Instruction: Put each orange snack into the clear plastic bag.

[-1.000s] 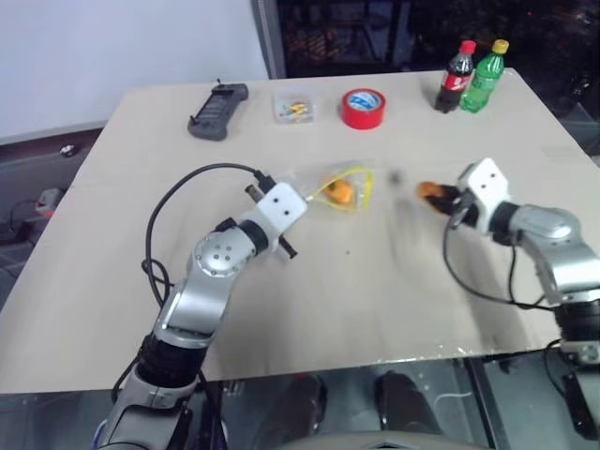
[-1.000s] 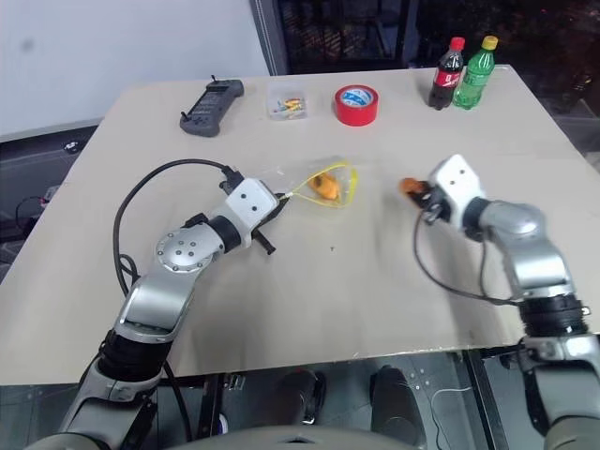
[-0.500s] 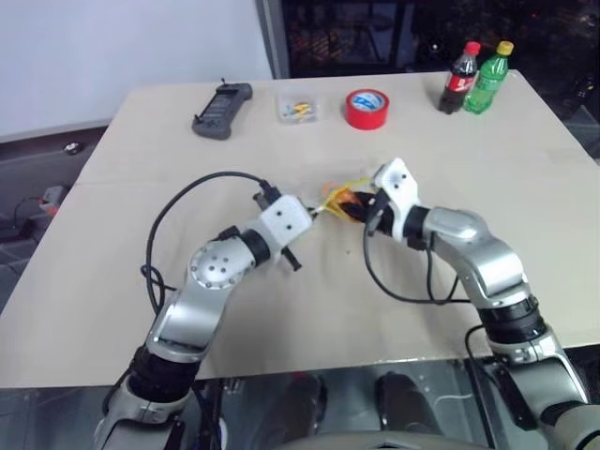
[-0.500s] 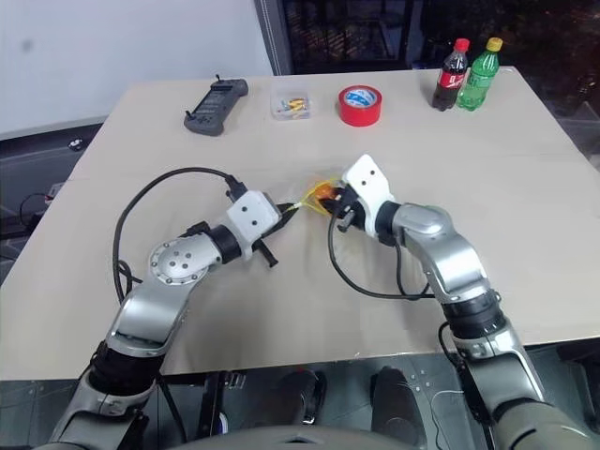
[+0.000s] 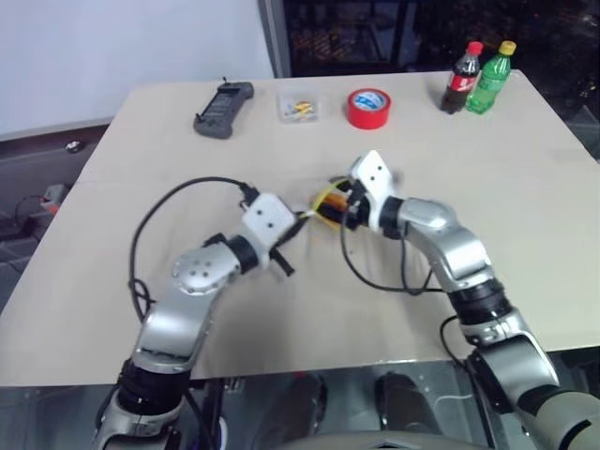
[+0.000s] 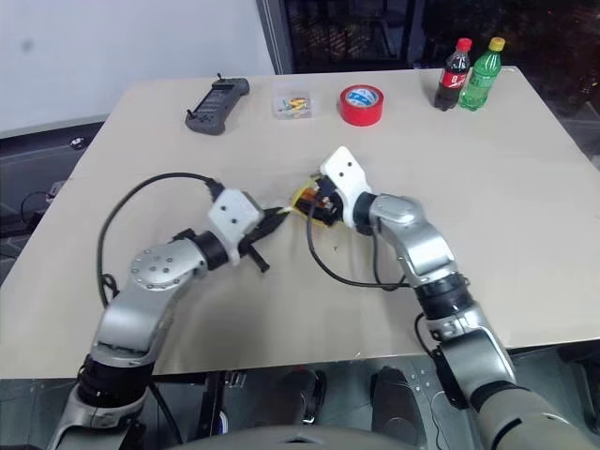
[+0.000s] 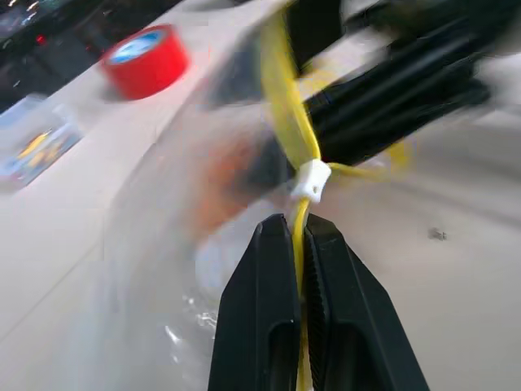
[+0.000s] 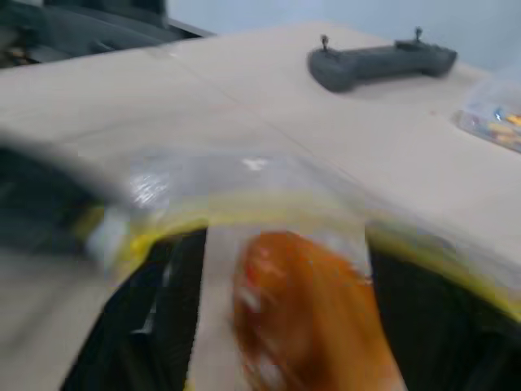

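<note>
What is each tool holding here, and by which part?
The left tool is shut on the clear plastic bag, pinching its yellow seal strip. The right tool stands open around an orange snack at the bag's mouth.

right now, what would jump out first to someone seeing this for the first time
The two grippers meeting mid-table: the left gripper is shut on the yellow strip of the clear plastic bag, while the right gripper, fingers apart, has an orange snack at the bag's mouth. Next, the red tape roll and two bottles along the far edge.
</note>
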Tool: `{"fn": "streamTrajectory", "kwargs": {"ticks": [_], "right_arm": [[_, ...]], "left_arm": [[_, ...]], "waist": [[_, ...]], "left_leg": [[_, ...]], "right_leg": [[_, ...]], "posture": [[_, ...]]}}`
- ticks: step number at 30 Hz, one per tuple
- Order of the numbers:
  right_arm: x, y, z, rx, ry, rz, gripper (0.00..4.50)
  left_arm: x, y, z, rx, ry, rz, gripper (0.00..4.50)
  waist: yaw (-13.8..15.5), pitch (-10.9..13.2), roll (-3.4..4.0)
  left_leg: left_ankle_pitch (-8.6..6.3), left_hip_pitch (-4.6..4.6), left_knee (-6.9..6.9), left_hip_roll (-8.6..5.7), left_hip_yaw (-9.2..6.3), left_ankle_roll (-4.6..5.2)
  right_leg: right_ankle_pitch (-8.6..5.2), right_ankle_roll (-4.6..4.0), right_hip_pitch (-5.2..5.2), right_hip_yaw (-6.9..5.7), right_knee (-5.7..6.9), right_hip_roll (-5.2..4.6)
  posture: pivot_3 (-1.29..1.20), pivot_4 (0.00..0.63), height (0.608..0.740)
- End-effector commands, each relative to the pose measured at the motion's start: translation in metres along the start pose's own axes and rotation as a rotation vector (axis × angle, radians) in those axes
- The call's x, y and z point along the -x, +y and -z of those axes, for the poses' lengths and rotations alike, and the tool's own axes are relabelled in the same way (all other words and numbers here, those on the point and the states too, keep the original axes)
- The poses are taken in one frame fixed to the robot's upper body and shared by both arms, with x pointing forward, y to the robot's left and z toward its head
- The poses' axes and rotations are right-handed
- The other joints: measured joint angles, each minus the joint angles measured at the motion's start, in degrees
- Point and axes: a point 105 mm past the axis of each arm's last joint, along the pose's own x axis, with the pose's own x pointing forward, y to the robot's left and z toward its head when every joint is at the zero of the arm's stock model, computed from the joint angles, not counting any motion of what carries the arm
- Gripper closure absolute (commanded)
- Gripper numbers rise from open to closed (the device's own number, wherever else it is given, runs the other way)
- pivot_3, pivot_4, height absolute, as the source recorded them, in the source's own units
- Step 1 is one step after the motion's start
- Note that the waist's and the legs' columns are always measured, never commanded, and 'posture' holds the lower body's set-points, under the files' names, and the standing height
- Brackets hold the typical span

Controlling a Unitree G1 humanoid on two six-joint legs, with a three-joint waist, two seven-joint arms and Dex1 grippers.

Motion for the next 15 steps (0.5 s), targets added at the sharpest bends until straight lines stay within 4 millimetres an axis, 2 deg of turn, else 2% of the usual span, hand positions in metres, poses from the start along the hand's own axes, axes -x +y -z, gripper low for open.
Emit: {"fn": "streamTrajectory", "kwargs": {"ticks": [1,4,7,9,15], "right_arm": [[0.027,0.005,-0.026,0.115,-0.069,-0.043,1.32],[0.044,-0.01,-0.01,0.355,0.049,0.017,1.32],[0.048,-0.022,0.006,0.474,0.136,0.059,1.32],[0.045,-0.028,0.015,0.504,0.159,0.078,1.32],[0.025,-0.027,0.023,0.527,0.14,0.063,1.32]], "left_arm": [[0.006,0.017,-0.005,0.063,-0.029,-0.025,4.5],[0.008,0.023,-0.007,0.106,-0.044,-0.003,4.5],[0.011,0.026,-0.007,0.127,-0.05,0.019,4.5],[0.012,0.028,-0.007,0.137,-0.051,0.029,4.5],[0.013,0.032,-0.008,0.145,-0.053,0.028,4.5]], "waist": [[0.2,0.0,0.0],[0.1,0.0,0.0],[-0.2,0.0,0.0],[-0.5,0.0,0.0],[-0.8,0.0,-0.01]], "left_leg": [[0.0,0.0,0.0,0.0,-0.01,0.0],[0.0,0.0,0.0,0.0,0.0,0.0],[0.0,0.02,0.0,0.01,0.04,0.0],[0.0,0.07,-0.02,0.05,0.06,0.0],[0.0,0.06,-0.02,0.04,0.1,-0.01]], "right_leg": [[0.0,0.0,0.0,-0.02,-0.01,0.0],[0.0,0.0,0.03,-0.03,-0.03,-0.01],[0.0,0.01,0.01,0.0,0.0,-0.01],[0.0,0.0,0.01,0.03,0.02,0.02],[0.0,0.0,0.01,0.08,0.0,0.01]], "posture": [[0.0,0.15,0.74],[0.0,0.15,0.74],[0.0,0.15,0.74],[0.0,0.15,0.74],[0.0,0.15,0.74]]}}
